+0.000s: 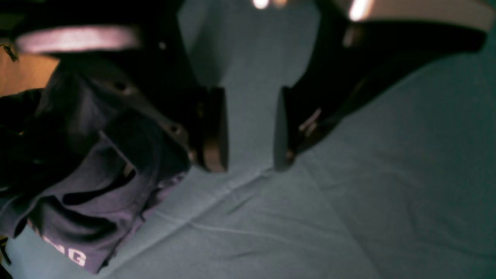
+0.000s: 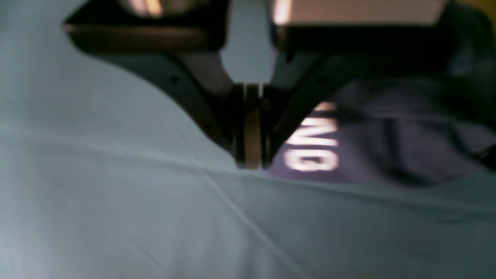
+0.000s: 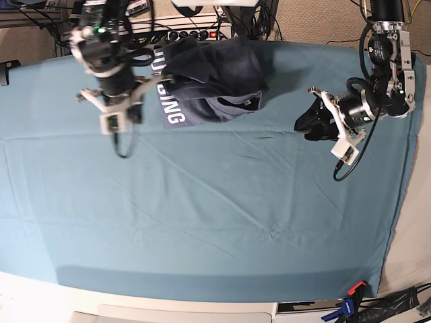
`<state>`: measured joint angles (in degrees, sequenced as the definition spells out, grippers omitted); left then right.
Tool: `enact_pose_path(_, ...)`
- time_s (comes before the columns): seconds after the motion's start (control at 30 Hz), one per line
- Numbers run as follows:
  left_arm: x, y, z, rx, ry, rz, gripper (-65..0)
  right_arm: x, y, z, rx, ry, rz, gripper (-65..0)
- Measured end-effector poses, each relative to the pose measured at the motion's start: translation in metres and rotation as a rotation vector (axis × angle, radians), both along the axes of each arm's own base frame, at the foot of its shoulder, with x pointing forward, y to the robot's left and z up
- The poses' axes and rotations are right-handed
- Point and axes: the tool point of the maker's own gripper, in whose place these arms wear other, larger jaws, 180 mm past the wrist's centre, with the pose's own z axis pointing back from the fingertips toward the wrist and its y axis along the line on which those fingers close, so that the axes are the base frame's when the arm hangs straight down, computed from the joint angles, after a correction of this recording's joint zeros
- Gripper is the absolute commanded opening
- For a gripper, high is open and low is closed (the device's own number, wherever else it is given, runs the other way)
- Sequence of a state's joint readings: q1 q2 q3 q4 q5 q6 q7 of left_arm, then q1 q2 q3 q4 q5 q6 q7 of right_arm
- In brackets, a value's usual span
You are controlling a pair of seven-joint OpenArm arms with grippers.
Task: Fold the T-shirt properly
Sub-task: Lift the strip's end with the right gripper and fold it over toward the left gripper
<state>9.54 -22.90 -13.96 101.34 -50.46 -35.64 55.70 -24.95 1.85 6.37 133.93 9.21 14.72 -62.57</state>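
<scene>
Though rumpled, T-shirt longest side to side.

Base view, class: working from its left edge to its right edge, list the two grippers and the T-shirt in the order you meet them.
Right gripper → T-shirt → left gripper

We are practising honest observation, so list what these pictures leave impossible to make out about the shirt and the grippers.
- Dark blue-grey cotton T-shirt, base view: part of it is hidden behind the right gripper.
- Its white block lettering, right wrist view: the upper letters hide behind the black right gripper.
- Black left gripper, left wrist view: blur hides its pad texture.
</scene>
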Motion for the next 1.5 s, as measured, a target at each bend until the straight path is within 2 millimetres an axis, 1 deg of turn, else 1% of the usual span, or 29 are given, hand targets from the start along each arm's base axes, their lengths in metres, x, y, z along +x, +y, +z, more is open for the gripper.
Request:
enact_pose_path(0.03,0.0,0.0,0.0,0.0,0.0,0.0,-43.1,-0.005,-0.004,-0.003,0.018,0.021,-0.018,-65.0)
enact_pose_path(0.1,0.0,0.0,0.0,0.0,-0.001,0.0,-43.1,-0.017,-0.004,-0.01,0.066,0.061,-0.026,-65.0)
enact_pose_path(0.27,0.0,0.0,0.0,-0.001,-0.001,0.0,-43.1,-0.039,0.014,-0.021,0.147,0.133,0.041,-65.0)
enact_pose_path(0.3,0.0,0.0,0.0,0.0,0.0,0.0,-43.1,-0.042,0.015,-0.023,0.148,0.144,0.045,-65.0)
enact_pose_path(0.4,0.0,0.0,0.0,0.0,0.0,0.0,-43.1,-0.046,0.015,-0.025,0.152,0.158,0.044,-65.0)
enact_pose_path(0.5,0.0,0.0,0.0,0.0,0.0,0.0,-43.1,-0.046,0.02,-0.024,0.174,0.161,0.061,-65.0)
enact_pose_path(0.63,0.0,0.0,0.0,0.0,0.0,0.0,-43.1,-0.047,0.033,-0.022,0.207,0.158,0.112,-65.0)
enact_pose_path(0.77,0.0,0.0,0.0,0.0,0.0,0.0,-43.1,-0.05,0.053,-0.026,0.201,0.175,0.175,-65.0)
enact_pose_path(0.93,0.0,0.0,0.0,0.0,-0.001,0.0,-43.1,-0.059,0.095,-0.025,0.24,0.192,0.297,-65.0)
enact_pose_path(1.1,0.0,0.0,0.0,0.0,-0.001,0.0,-43.1,-0.069,0.127,-0.022,0.256,0.191,0.423,-65.0)
enact_pose_path(1.17,0.0,0.0,0.0,0.0,-0.001,0.0,-43.1,-0.072,0.136,-0.021,0.267,0.191,0.459,-65.0)
enact_pose_path(1.3,0.0,0.0,0.0,0.0,0.0,0.0,-43.1,-0.073,0.141,-0.019,0.277,0.186,0.474,-65.0)
enact_pose_path(1.4,0.0,0.0,0.0,0.0,-0.001,0.0,-43.1,-0.073,0.141,-0.019,0.277,0.182,0.474,-65.0)
enact_pose_path(1.5,-0.002,0.001,-0.002,0.01,0.013,-0.005,-43.1,-0.069,0.137,-0.019,0.227,0.158,0.482,-65.0)
